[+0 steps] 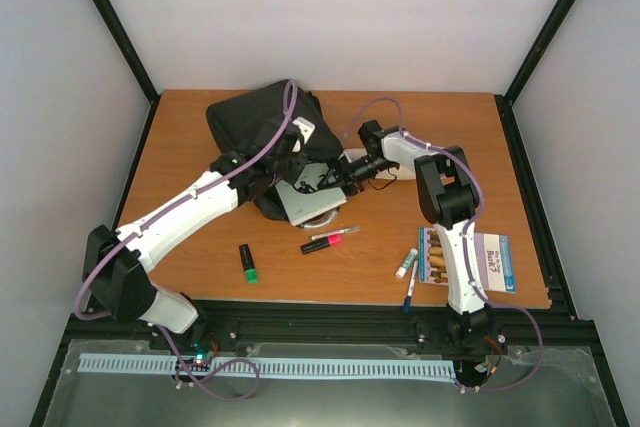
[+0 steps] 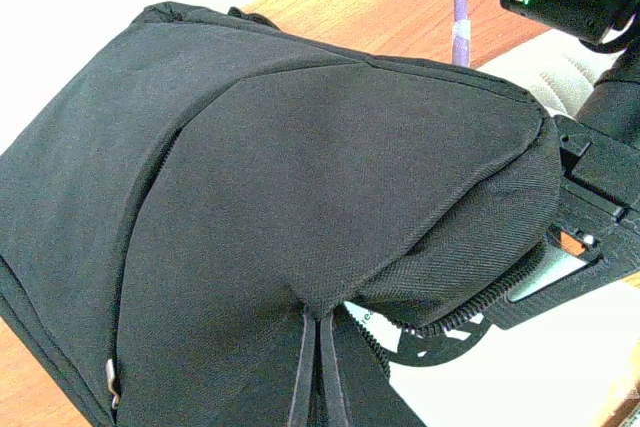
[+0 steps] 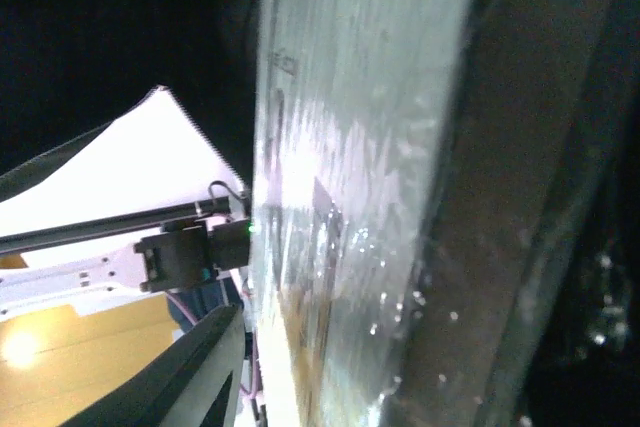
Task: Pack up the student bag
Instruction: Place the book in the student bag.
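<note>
The student bag (image 1: 255, 119) lies on the far left part of the worktop (image 1: 200, 237), a black fabric heap with its mouth turned toward the centre. In the left wrist view its cloth fills most of the picture, gathered into a peak with creases running down to one spot at the bottom edge. There the left tool (image 2: 318, 372) has its two thin black fingers (image 2: 300, 377) pressed together on a fold of the fabric. A line of zip teeth (image 2: 455, 325) curls along the lifted rim to the right of that pinch.

Under this rim a pale notebook (image 1: 305, 205) lies flat, its far end beneath the bag's edge and its near end out on the wood. The right tool (image 1: 350, 173) is at the notebook's right side, just beside the bag's mouth. Its jaws are partly spread, though the right wrist view shows only a blurred pale surface and dark bands very close up.

Nearer the arms, apart from the bag, lie a pink marker (image 1: 321, 244) with a thin pen (image 1: 340, 234) just beside it and a green marker (image 1: 247, 262) to the left. To the right are a white stick (image 1: 405, 265), a blue pen (image 1: 410, 295) and a blue-and-white booklet (image 1: 490, 262) partly under the right arm.
</note>
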Controlling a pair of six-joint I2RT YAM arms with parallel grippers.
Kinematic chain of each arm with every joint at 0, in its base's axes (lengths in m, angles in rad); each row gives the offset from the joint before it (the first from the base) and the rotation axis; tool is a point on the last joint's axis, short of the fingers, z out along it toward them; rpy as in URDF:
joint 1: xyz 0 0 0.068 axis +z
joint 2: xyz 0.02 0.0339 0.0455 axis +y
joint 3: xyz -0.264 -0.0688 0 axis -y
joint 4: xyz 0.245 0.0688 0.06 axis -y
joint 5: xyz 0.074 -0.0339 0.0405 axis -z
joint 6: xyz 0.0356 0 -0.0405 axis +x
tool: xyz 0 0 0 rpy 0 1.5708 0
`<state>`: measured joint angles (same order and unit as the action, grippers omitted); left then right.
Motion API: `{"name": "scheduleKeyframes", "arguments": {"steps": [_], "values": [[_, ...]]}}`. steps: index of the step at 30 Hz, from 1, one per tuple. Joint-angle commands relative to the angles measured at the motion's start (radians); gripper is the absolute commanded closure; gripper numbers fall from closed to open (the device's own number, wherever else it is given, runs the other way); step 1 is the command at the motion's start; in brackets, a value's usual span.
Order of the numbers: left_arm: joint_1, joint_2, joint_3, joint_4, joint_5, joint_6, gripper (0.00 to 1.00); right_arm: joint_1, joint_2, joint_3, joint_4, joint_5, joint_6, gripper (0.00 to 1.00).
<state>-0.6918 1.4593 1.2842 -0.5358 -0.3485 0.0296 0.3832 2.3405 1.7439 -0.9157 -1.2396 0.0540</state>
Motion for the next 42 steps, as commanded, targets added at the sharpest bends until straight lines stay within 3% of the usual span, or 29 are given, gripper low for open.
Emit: {"name": "scheduleKeyframes", "arguments": {"steps": [1, 9, 15, 19, 28, 35, 42], "values": [[-0.003, -0.050, 0.006, 0.101, 0.006, 0.022, 0.99, 0.013, -0.068, -0.041, 0.071, 0.086, 0.011, 0.51], [-0.002, -0.067, -0.021, 0.098, -0.036, 0.011, 0.99, 0.012, -0.228, -0.163, 0.067, 0.276, -0.077, 0.37], [0.008, -0.084, -0.020, 0.073, -0.071, -0.017, 0.99, 0.012, -0.367, -0.288, 0.100, 0.339, -0.143, 0.36], [0.025, -0.087, -0.025, 0.066, -0.068, -0.045, 0.99, 0.019, -0.465, -0.384, 0.151, 0.443, -0.233, 0.40], [0.090, -0.063, -0.028, 0.075, 0.048, -0.127, 0.99, 0.169, -0.723, -0.635, 0.412, 0.883, -0.594, 0.54], [0.109, -0.047, -0.029, 0.082, 0.099, -0.149, 0.99, 0.310, -0.721, -0.668, 0.536, 1.100, -0.815, 0.51], [0.110, -0.045, -0.028, 0.082, 0.120, -0.152, 0.99, 0.418, -0.658, -0.679, 0.663, 1.222, -0.940, 0.50]]}}
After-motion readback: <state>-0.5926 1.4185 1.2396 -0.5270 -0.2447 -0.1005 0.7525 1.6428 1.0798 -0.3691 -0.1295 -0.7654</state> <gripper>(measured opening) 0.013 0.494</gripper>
